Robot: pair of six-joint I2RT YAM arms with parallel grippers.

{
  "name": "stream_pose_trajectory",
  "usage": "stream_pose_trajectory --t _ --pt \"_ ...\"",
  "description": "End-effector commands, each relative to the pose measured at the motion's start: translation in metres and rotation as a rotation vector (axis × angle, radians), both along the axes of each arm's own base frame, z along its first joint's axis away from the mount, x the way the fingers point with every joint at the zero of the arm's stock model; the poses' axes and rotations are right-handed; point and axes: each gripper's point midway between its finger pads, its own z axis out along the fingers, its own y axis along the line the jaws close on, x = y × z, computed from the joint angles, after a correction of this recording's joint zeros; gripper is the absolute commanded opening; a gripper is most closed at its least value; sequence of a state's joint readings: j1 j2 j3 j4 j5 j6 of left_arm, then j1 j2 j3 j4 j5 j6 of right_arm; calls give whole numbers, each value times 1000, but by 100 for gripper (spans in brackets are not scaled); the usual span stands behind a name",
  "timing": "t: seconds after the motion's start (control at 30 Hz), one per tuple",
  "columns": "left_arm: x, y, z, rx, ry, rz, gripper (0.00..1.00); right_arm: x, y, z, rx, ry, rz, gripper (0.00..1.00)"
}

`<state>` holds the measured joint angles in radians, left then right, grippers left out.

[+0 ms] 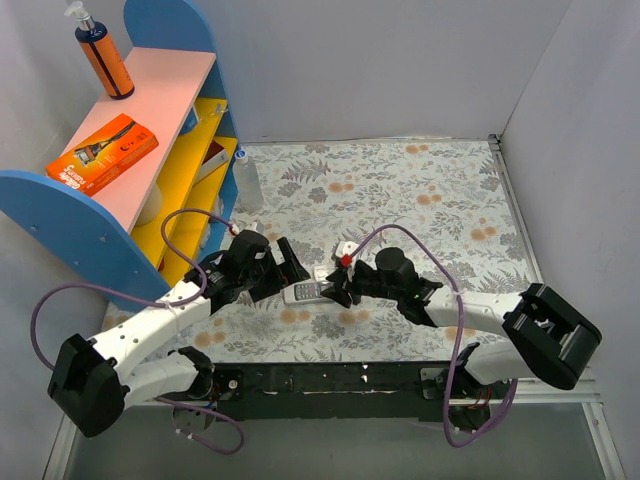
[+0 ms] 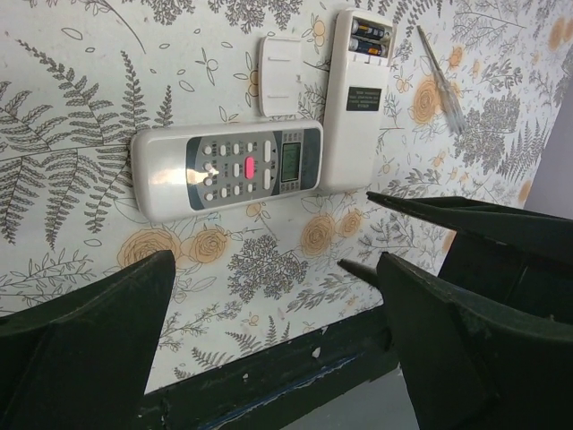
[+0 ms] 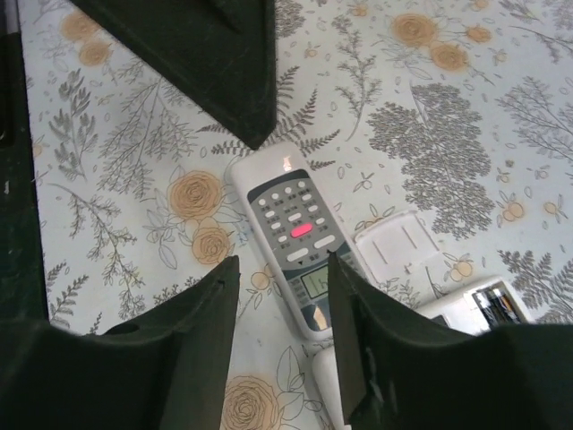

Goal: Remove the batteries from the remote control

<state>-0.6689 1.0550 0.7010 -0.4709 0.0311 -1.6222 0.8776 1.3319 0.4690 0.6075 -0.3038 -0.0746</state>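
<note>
Batteries [image 2: 369, 40]: two dark cells side by side in the uncovered bay at one end of the opened remote [image 2: 356, 107], which lies back-up on the worktop [image 2: 81, 72]. Not lifted yet, by the look of it.
Cover [image 2: 279, 63]: off, flat on the worktop just beside the bay end.
Other remote [image 2: 228, 170]: buttons up, at a right angle to the opened one, its end touching or nearly touching that one's side. I judge it's in the way, not the target.
Left pincer [image 2: 273, 260]: wide apart, holding nothing, hovering on the near side of the other remote. From here the batteries are past that remote, at the far end of the opened one.
Right pincer [image 3: 280, 269]: part open, empty, sitting over the other remote. The bay shows at the lower right of its wrist view, just past the cover.
Nearer arm: right, I reckon, since the bay sits close by its finger.
Long axis: opened remote runs away from the left pincer. The cells lie in the bay crosswise to it.
Next move, imo: right pincer shifts sideways onto the bay end, tips lined up w/ the cells.
</note>
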Motion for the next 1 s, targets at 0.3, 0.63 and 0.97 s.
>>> stream_pose_trajectory --t 0.3,0.63,0.97 --pt "6 21 3 24 35 89 98 -2 11 -27 -135 -222 254 71" --pt "8 26 0 26 17 72 98 9 19 -59 -242 -165 296 70" --pt "2 19 -8 -31 43 64 98 16 13 -74 -295 -170 264 70"
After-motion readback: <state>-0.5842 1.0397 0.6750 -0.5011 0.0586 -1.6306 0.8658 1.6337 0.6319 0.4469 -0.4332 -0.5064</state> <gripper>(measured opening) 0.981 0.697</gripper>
